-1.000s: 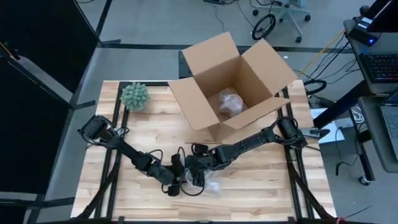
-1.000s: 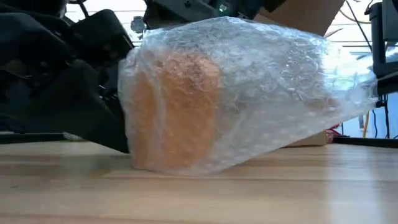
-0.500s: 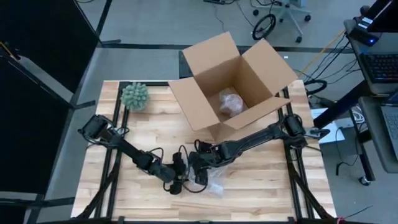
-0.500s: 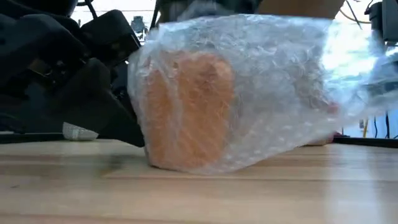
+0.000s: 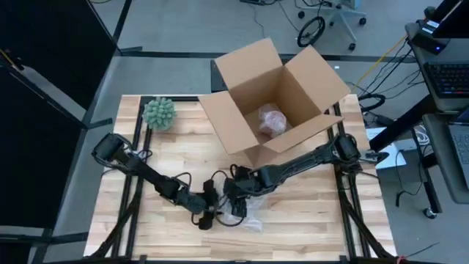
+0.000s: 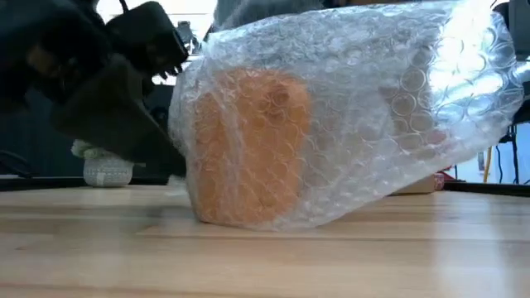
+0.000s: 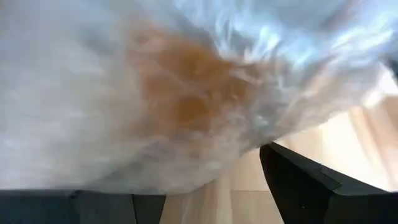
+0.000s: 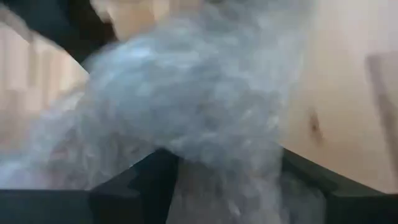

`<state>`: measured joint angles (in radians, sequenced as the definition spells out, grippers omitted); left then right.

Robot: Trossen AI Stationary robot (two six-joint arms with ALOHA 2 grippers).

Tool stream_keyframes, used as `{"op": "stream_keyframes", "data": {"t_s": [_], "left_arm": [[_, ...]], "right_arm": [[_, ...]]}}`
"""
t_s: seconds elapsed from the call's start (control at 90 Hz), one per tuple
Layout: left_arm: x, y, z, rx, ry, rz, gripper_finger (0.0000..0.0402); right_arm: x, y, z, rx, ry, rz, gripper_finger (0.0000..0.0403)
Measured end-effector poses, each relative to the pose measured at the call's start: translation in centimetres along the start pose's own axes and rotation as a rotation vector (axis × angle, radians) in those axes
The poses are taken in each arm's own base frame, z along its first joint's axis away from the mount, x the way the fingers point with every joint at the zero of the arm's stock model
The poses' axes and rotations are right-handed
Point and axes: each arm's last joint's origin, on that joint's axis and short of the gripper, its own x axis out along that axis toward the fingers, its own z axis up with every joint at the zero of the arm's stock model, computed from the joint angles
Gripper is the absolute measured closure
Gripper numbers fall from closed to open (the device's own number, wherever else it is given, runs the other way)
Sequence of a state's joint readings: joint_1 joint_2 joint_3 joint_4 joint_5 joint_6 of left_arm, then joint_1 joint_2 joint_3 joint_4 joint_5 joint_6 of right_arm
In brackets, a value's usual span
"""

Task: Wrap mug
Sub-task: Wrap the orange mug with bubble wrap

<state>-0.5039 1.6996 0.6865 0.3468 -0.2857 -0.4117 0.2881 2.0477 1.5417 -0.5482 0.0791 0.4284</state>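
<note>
Shifted: bubble-wrapped mug [image 6: 248,149] slightly | jaws: both arms' state unclear | cardboard box [image 5: 253,121] holds wrapped item [image 5: 270,120]

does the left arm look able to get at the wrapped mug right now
Probably yes. The left gripper is already right against the bubble-wrapped mug at the table's front, with nothing between them. The right gripper crowds the same bundle from the other side.

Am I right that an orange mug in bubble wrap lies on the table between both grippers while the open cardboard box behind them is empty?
Not quite: the high view shows the cardboard box already holds a wrapped bundle. The rest stands: the orange mug lies in bubble wrap between both grippers.
</note>
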Motion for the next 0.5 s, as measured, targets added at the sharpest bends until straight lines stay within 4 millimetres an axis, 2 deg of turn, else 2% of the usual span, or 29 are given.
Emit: {"op": "stream_keyframes", "data": {"t_s": [0.156,0.311,0.5], "left_arm": [[-2.8,0.3,1.5,-0.038,0.010,0.013,0.0173],[-5.3,0.4,3.7,-0.102,-0.121,0.044,0.0173],[-6.0,0.5,4.5,-0.126,-0.203,0.100,0.0173]], "right_arm": [[0.3,0.1,0.0,0.003,0.002,-0.001,0.0195],[0.3,0.1,0.1,-0.006,-0.018,0.004,0.0195],[0.3,0.2,0.2,-0.009,-0.022,0.005,0.0195]]}}
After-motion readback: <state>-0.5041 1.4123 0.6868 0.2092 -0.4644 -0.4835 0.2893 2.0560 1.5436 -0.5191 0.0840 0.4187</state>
